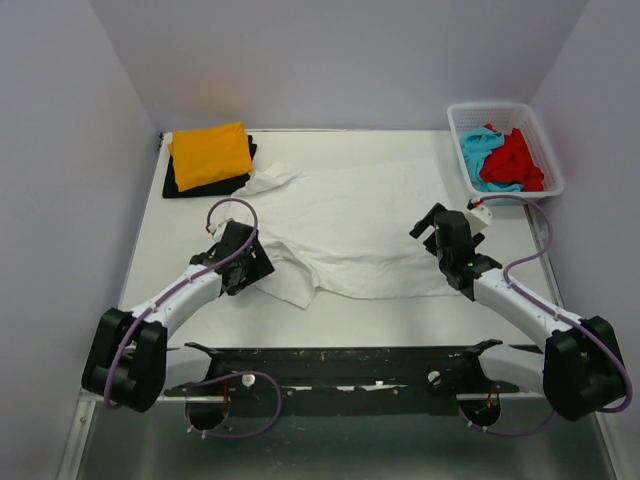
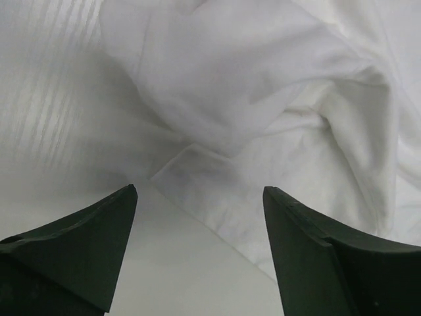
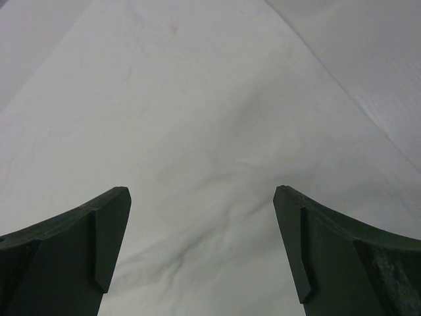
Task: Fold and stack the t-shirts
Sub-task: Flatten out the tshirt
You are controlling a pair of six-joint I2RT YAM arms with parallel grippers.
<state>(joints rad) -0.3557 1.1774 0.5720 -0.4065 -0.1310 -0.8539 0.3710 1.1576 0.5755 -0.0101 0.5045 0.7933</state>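
**Left jaws:** Stand wide apart, nothing between them. The left wrist view shows bare bench (image 2: 164, 263) directly below the gap. A hem corner of the white shirt (image 2: 263, 99) lies just beyond the tips toward 12 o'clock. The cloth there is bunched into deep folds.

**Right jaws:** Stand wide apart, holding nothing. In the right wrist view they hang over a flat, faintly creased stretch of the white shirt (image 3: 197, 99). Whether the tips touch the cloth cannot be told.

**White shirt:** In the top view the white shirt (image 1: 360, 225) is spread across the middle of the bench (image 1: 340, 315). It is mostly flat and rumpled at its 8 o'clock corner, where the left jaws are. The right jaws sit at its 3 o'clock edge. A sleeve points toward 10 o'clock.

**Other shirts:** A folded orange shirt (image 1: 210, 153) lies on top of a folded black shirt (image 1: 190, 185) in the bench's 10 o'clock corner, just beside the white sleeve.

**Basket:** A white lattice basket (image 1: 500, 107) stands in the 2 o'clock corner. It holds a crumpled red shirt (image 1: 517, 160) and a turquoise shirt (image 1: 480, 155), touching each other.
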